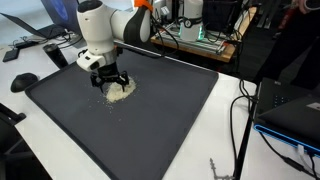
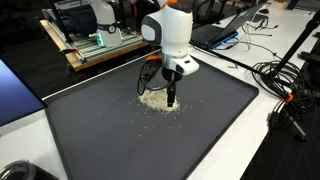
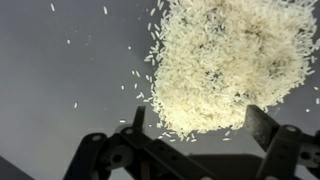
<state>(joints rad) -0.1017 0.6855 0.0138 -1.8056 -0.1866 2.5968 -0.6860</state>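
Observation:
A pile of white rice grains [image 3: 225, 60] lies on a dark grey mat [image 1: 150, 120]. It shows in both exterior views [image 1: 118, 90] [image 2: 157, 98]. My gripper [image 3: 200, 125] hangs straight down over the near edge of the pile, with its fingertips at or just above the mat. The two black fingers are spread apart, one at each side of the pile's edge. Nothing is held between them. Loose grains are scattered around the pile [image 3: 105, 60].
The mat covers a white table [image 1: 230, 140]. A wooden bench with electronics [image 2: 95, 45] stands behind. Cables [image 2: 280, 80] and a laptop [image 1: 295, 110] lie at the table edge. A black mouse [image 1: 22, 81] sits beside the mat.

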